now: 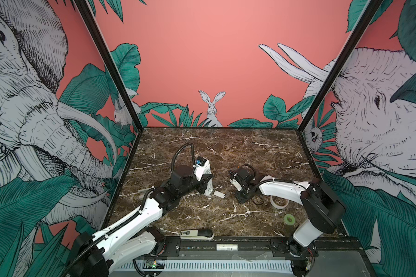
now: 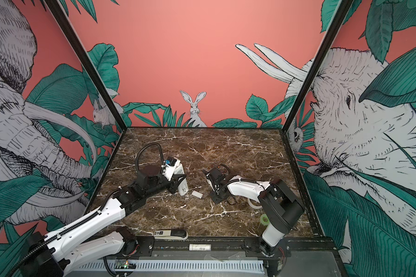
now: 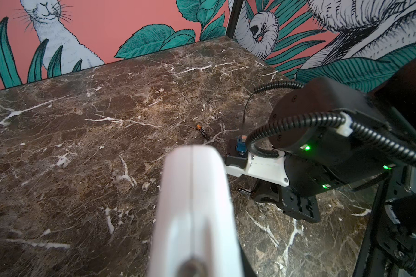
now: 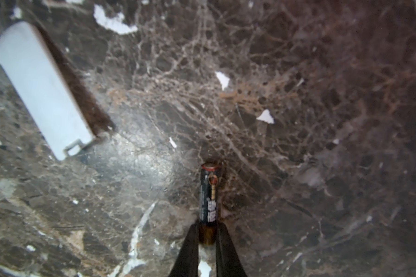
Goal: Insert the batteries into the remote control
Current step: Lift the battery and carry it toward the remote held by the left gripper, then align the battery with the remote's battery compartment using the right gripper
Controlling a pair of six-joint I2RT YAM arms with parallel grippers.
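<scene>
A white labelled tube is seen lying on the black rail at the near edge, in front of the marble table. A white-and-black stapler is laid just behind it on the table's front edge. Toward the right, a green tape roll is set flat on the marble. A white tape roll is placed a little farther back, partly hidden by the right arm.

In the middle of the table a small white cover is laid flat between the two grippers and is touched by neither. The right gripper is held low over the marble beside the cover. In the right wrist view its two dark fingertips are pressed against either side of a battery. The battery is gripped by one end, with its dark printed body pointed away from the fingers over the stone. Whether its far end is rested on the marble cannot be told.

On the left, the remote control is clamped in the left gripper and stood steeply on end, its lower end just left of the cover. In the left wrist view it is shown only as a blurred white bar in the foreground.

Farther back, a second battery with an orange end is seen lying alone on bare marble, well apart from the remote control. Behind the table, a back wall painted with a rabbit and green leaves is shown.
</scene>
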